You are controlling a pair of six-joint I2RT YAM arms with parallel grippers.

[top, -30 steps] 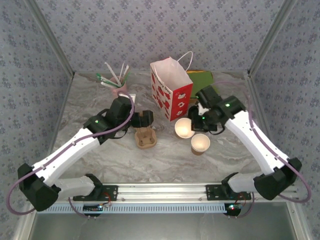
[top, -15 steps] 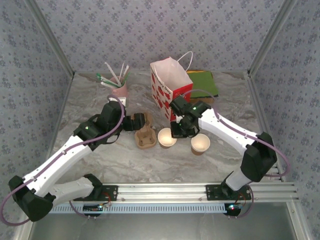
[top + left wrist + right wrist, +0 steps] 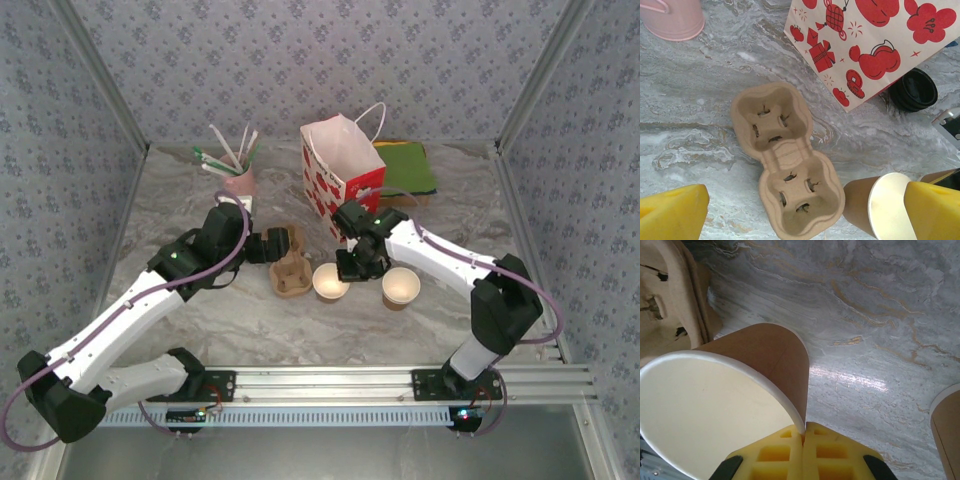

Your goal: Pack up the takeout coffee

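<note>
My right gripper [image 3: 352, 265] [image 3: 804, 432] is shut on the rim of a lidless brown paper cup [image 3: 331, 281] [image 3: 765, 360] with a pale cream inside. It holds the cup just right of the brown pulp cup carrier [image 3: 291, 273] [image 3: 785, 160], whose two wells are empty. Above the carrier, my left gripper [image 3: 283, 243] [image 3: 805, 212] hangs open, one yellow finger on each side of it. The held cup [image 3: 880, 205] shows by the carrier's near well. A lidded takeout coffee is hidden. A round black lid piece [image 3: 912, 90] lies at the bag's corner.
A white paper bag with red prints [image 3: 342, 180] [image 3: 875, 45] stands open behind the carrier. A second lidless cup [image 3: 400, 286] [image 3: 947, 430] stands to the right. A pink cup of straws [image 3: 238, 180] [image 3: 672, 20] is back left, and green cloths [image 3: 405, 168] lie back right.
My right arm has swung left, carrying the lidless cup from beside the bag to just right of the carrier. The left gripper has shifted slightly and stays open.
</note>
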